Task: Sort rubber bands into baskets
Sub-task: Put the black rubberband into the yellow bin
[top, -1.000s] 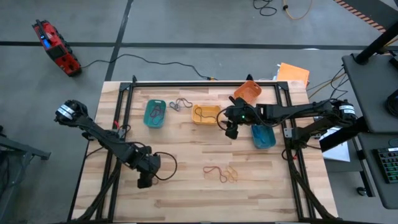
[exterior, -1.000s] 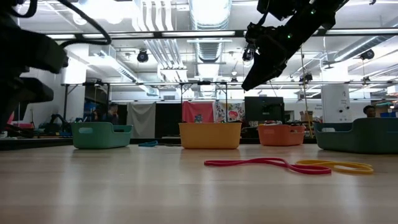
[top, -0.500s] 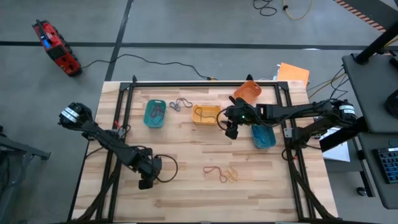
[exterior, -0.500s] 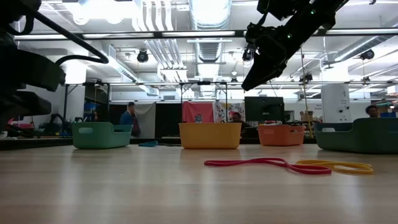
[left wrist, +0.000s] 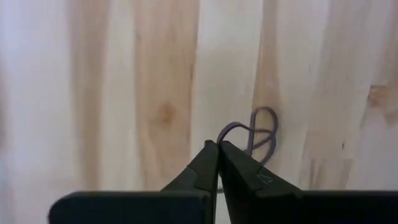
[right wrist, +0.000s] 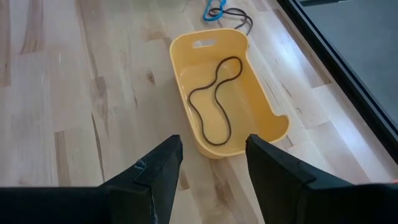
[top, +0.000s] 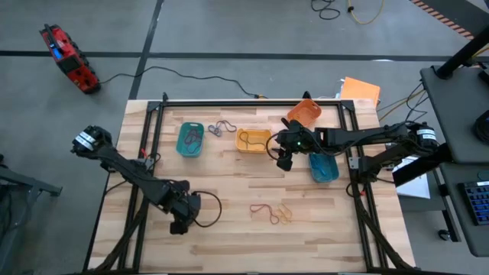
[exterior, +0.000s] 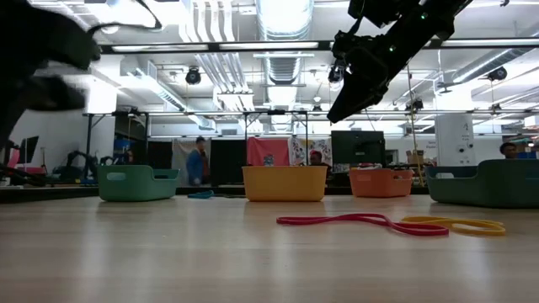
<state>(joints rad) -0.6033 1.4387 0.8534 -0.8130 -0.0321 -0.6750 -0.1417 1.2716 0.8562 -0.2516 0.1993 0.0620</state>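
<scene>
tabletop point(top: 229, 237): pale wood planks inside a black frame, carrying 4 baskets along the far side and loose rubber bands nearer the middle.
left arm point(top: 130, 172): reaches in from the left edge toward the near-left part of the tabletop.
right arm point(top: 367, 139): stretches in from the right, ending between the yellow and blue baskets.
teal-green basket point(top: 189, 140): far left of the row, a dark band inside.
yellow basket point(right wrist: 225, 93): middle of the row, 1 dark brown band point(right wrist: 214, 102) lying looped on its floor.
orange basket point(top: 305, 113): at the far edge, tilted, right of the yellow one.
blue basket point(top: 323, 166): just beside the right claw, on its right.
left claw point(left wrist: 217, 163): low over the wood, fingers pressed together on the edge of a purple band point(left wrist: 258, 132) twisted into small loops on the tabletop.
right claw point(right wrist: 211, 163): held above the yellow basket's near end, fingers apart, nothing between them.
red band point(exterior: 345, 221): flat on the tabletop near the middle, touching a yellow-orange band point(exterior: 455, 225).
loose bands point(top: 221, 127): small cluster between the teal-green and yellow baskets.
</scene>
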